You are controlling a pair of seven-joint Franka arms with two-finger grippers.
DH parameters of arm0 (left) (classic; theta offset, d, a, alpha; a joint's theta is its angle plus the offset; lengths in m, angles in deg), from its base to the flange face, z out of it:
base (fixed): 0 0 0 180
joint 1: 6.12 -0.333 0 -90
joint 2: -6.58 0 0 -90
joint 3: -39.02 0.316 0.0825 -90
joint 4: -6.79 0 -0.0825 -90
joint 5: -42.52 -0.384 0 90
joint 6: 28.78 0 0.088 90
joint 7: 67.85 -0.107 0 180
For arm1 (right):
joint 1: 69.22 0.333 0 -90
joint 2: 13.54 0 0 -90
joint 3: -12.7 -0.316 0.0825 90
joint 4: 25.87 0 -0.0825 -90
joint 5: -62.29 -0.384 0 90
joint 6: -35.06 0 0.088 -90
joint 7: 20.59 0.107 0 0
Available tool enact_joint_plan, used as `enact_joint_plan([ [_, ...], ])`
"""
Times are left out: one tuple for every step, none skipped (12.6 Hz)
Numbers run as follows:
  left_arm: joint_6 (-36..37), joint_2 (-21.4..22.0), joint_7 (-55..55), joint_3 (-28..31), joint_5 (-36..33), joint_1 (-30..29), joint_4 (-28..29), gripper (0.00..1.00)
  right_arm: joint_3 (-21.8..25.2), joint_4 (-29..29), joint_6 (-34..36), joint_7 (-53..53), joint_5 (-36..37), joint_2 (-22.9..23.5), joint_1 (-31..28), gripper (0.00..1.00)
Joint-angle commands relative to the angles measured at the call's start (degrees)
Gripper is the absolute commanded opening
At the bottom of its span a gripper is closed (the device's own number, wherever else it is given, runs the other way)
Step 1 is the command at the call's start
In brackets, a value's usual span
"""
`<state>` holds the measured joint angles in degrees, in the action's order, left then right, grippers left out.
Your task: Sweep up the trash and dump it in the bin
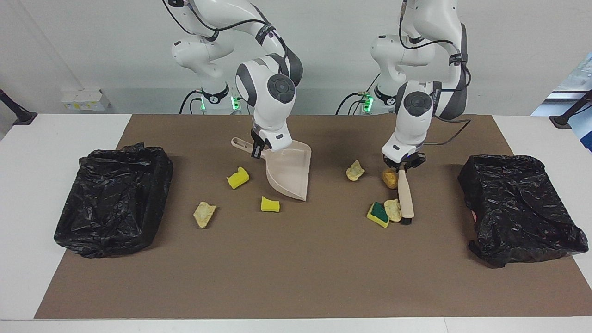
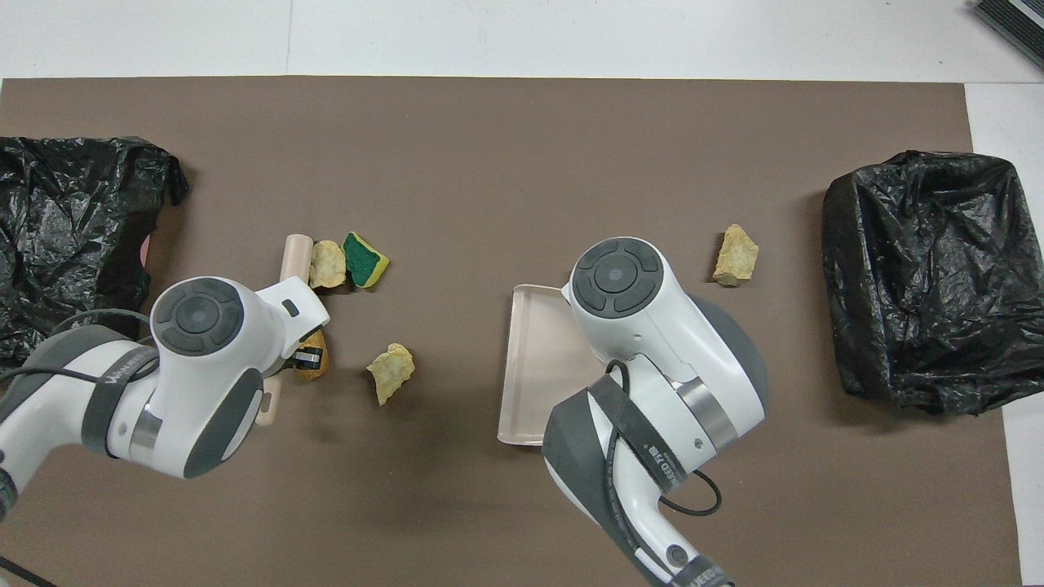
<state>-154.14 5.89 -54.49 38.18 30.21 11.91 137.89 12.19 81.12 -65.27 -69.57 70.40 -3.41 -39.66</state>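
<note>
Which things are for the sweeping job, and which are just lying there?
For the job: yellow sponge chunks, green-topped yellow sponge, pale beige bread-like crumbs, brown potato-like lump, beige plastic dustpan, beige-handled black-bristled brush, two black-bagged bins.
Just lying about: small white plastic box and black stand at the table's edge.

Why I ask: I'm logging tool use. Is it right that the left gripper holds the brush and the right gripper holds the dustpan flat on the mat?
Not flat: the facing view shows the dustpan up off the mat, tilted a little, in the right gripper. The left gripper does hold the brush.
</note>
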Motion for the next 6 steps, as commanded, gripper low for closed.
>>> enact_joint_plan([
  [3.61,2.10,-0.62,0.75,-0.08,4.55,0.75,0.00,-0.45,8.38,-7.65,-3.32,1.03,-4.84,-0.29,0.00],
  [6.33,1.49,-0.71,0.75,-0.08,5.26,-1.61,0.00,-0.45,10.59,-10.12,-3.40,1.03,-5.64,-0.46,0.00],
  [8.27,1.31,-0.71,0.75,-0.08,5.35,-3.29,0.00,-0.45,12.00,-11.36,-3.49,1.03,-6.17,-0.64,0.00],
  [9.16,1.92,-0.53,0.75,-0.08,5.18,-4.09,0.00,-0.45,12.19,-11.81,-3.58,1.03,-6.26,-0.64,0.00],
  [11.09,2.19,-0.18,0.75,0.01,4.92,-5.57,0.00,-0.45,12.19,-12.16,-3.49,1.03,-5.91,-0.55,0.00],
  [14.32,2.27,0.43,0.92,0.10,5.26,-7.24,0.00,-0.45,12.28,-13.64,-3.49,1.03,-5.74,-0.20,0.00],
])
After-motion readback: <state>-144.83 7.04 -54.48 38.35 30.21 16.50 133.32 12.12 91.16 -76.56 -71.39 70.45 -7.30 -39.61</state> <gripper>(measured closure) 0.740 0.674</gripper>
